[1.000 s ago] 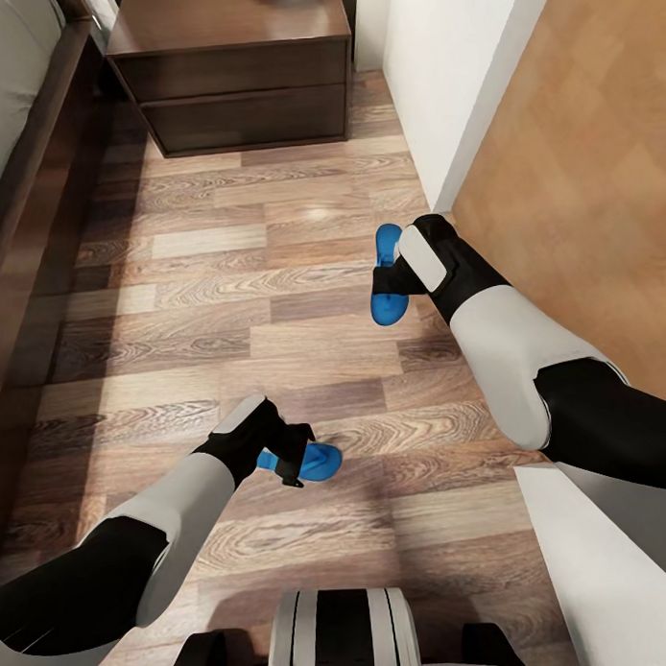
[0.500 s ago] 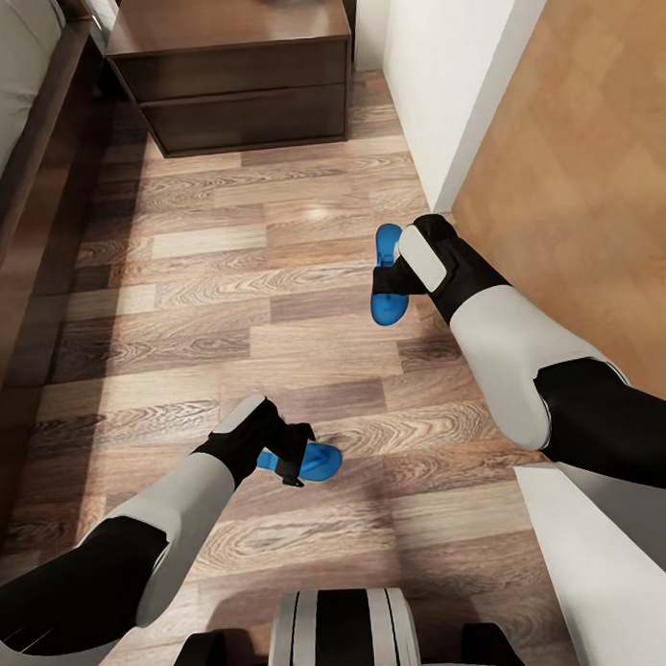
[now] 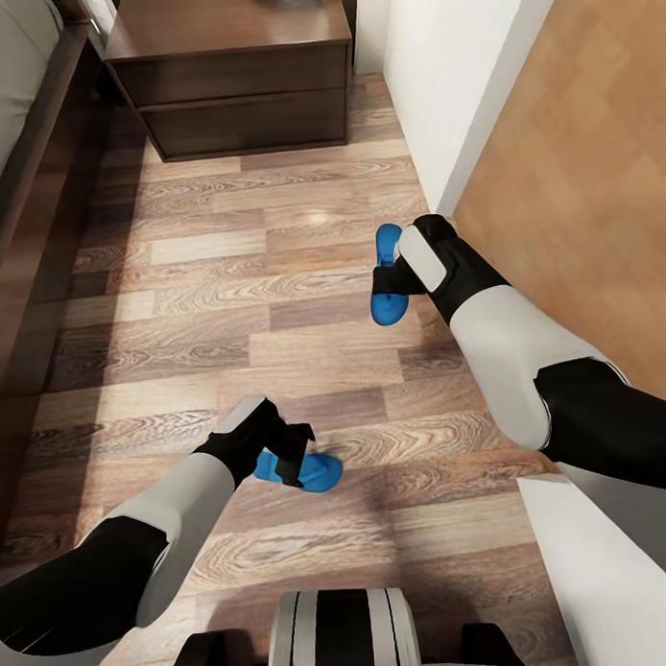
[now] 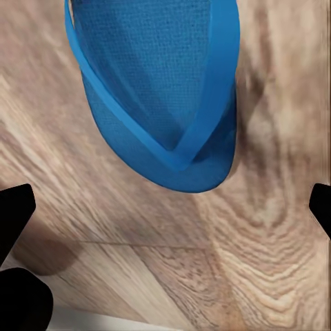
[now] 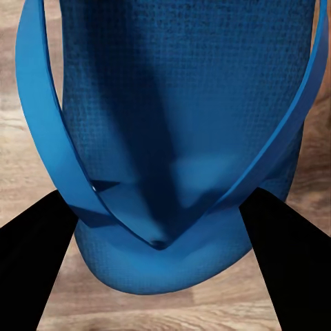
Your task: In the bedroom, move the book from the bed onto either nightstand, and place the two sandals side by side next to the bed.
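the left gripper [image 3: 297, 456] hangs over one sandal [image 3: 309, 471] lying on the wood-plank floor [image 3: 206, 280], fingers spread wide and clear of it; the right gripper [image 3: 389, 278] carries the other sandal [image 3: 384, 274] clamped at its toe end; both look light, flexible foam, best pinched by sole edge or strap; the nightstand [image 3: 233, 77] stands ahead, the bed [image 3: 20, 161] to the left, a white wall [image 3: 449, 70] close on the right.

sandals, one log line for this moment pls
left gripper: over sandal, open | right gripper: holding other sandal, fingers clamped on it | one sandal on floor, other held up
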Available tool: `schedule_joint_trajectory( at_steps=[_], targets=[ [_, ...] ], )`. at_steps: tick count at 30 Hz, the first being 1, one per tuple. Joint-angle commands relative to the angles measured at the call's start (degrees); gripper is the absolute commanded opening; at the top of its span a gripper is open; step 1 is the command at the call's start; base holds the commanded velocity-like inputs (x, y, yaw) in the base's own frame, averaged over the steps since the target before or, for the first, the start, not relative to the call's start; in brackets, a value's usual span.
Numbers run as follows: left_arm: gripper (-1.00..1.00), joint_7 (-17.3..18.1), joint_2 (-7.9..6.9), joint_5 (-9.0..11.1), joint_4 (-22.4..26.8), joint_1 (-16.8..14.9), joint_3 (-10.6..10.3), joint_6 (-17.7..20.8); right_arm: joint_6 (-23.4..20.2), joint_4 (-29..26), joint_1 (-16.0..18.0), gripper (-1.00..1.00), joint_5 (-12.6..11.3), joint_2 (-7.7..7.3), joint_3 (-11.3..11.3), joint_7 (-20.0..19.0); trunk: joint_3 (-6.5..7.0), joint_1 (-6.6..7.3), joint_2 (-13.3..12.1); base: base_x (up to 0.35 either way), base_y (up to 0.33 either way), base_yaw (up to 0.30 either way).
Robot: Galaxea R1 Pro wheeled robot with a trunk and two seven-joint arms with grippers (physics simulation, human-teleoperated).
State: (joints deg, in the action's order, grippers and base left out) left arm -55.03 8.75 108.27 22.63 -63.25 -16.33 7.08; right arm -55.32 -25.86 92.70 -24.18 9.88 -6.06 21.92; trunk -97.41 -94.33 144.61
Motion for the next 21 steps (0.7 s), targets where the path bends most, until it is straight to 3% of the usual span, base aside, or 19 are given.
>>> schedule_joint_trajectory(
  at_steps=[1,21],
  targets=[
    [1.00,-0.24,-0.04,-0.12,0.04,-0.03,-0.33,0.49,-0.14,-0.05,0.03,-1.00,-0.61,-0.04,-0.35,0.49,-0.03,0.00,0.01,0.038,0.000,0.000],
    [1.00,-0.25,-0.04,-0.95,0.04,-0.03,-0.30,0.48,-0.14,-0.06,0.03,-1.00,-0.61,-0.04,-0.35,0.49,-0.47,-0.05,0.04,0.006,0.000,0.000]
  ],
)
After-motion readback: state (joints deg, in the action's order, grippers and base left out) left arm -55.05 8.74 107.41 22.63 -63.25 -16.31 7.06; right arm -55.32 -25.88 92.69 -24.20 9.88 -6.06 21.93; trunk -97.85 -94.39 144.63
